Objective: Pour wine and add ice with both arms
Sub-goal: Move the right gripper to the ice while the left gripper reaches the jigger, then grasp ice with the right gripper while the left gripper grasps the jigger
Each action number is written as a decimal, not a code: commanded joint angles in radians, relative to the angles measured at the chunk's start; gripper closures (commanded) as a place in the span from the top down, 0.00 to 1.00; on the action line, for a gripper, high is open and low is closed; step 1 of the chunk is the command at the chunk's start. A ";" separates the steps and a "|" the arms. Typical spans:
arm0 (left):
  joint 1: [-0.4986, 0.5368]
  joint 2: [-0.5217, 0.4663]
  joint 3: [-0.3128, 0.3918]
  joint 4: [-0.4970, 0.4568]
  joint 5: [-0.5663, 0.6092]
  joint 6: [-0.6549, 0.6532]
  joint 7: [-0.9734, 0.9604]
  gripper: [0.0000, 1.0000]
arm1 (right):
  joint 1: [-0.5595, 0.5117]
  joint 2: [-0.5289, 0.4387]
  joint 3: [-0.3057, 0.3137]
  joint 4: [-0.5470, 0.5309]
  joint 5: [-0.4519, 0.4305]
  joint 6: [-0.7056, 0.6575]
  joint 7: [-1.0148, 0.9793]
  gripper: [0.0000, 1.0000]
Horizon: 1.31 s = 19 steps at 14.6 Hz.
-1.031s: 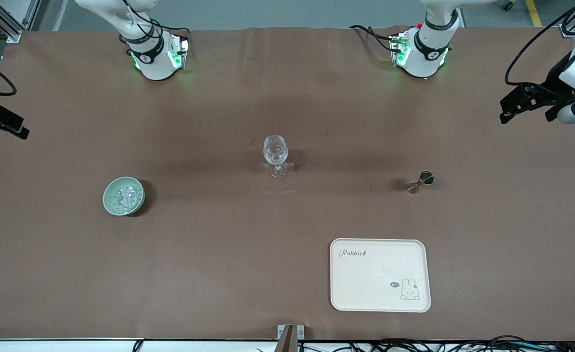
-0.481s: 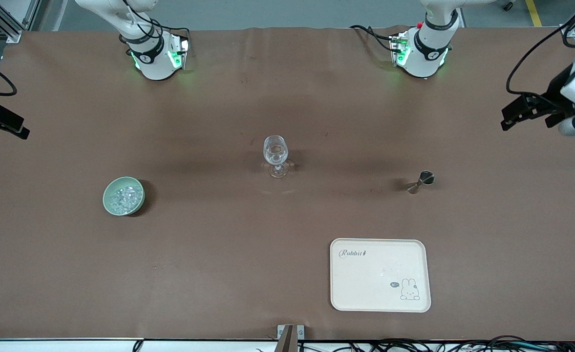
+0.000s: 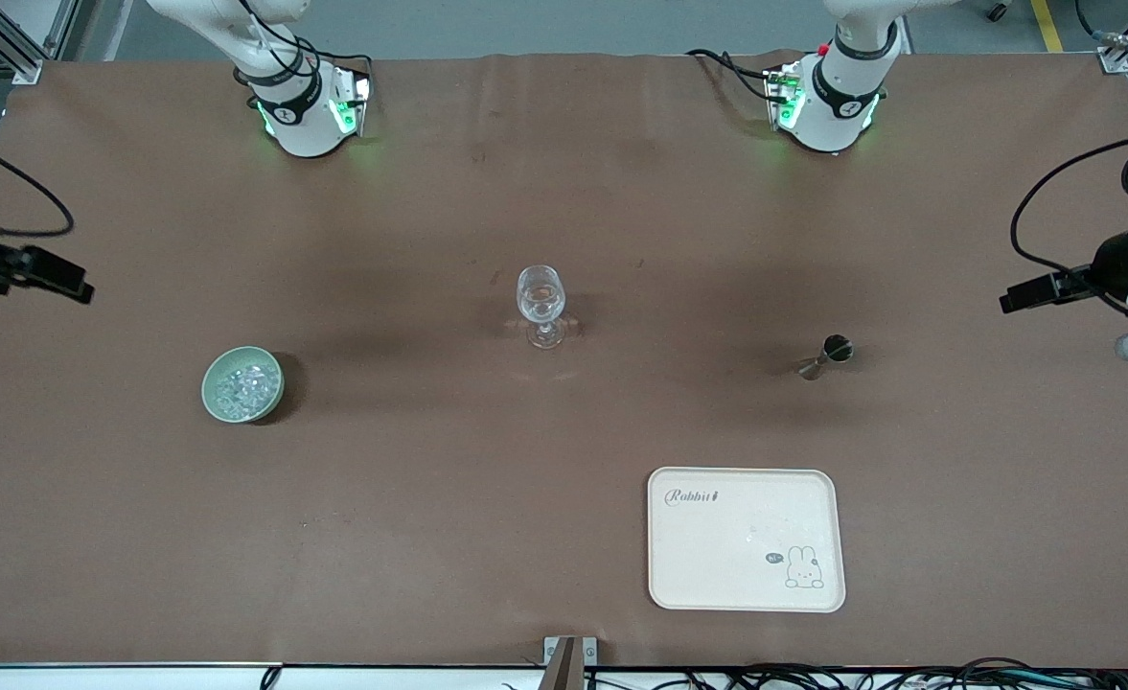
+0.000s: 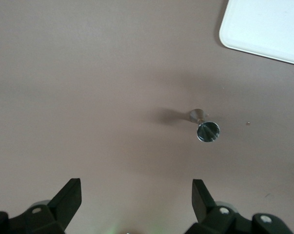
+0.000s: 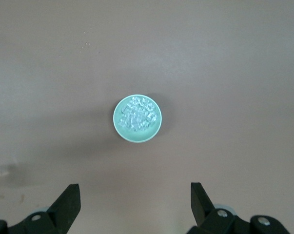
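Note:
A clear wine glass (image 3: 540,305) stands upright mid-table. The ice (image 3: 242,385) is heaped in a pale green bowl (image 3: 211,395) toward the right arm's end. In the right wrist view the ice (image 5: 136,114) and the bowl (image 5: 137,138) show below the gripper. A small metal jigger (image 3: 824,356) stands toward the left arm's end and shows in the left wrist view (image 4: 205,127). My left gripper (image 3: 1009,303) is up in the air over that table end, open and empty (image 4: 137,195). My right gripper (image 3: 82,291) is up over the other end, open and empty (image 5: 135,195).
A cream tray (image 3: 746,575) with a rabbit print lies nearer the front camera than the jigger; its corner shows in the left wrist view (image 4: 264,24). The two arm bases (image 3: 310,110) (image 3: 827,101) stand along the table's back edge.
Both grippers have moved down the front view. The left one has swung to about the jigger's level, and the right one has come in a little over the table's end. Nothing on the table moved.

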 commanded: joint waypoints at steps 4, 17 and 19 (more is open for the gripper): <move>0.095 0.197 -0.004 0.031 -0.231 0.039 -0.226 0.99 | -0.004 -0.010 0.005 -0.315 0.000 0.339 -0.013 1.00; 0.207 0.599 -0.004 0.008 -0.742 0.034 -0.391 0.88 | -0.009 0.182 0.005 -0.583 0.000 0.800 -0.016 0.96; 0.195 0.614 -0.004 -0.020 -0.790 0.034 -0.412 0.87 | -0.006 0.193 0.006 -0.586 0.000 0.800 -0.015 0.90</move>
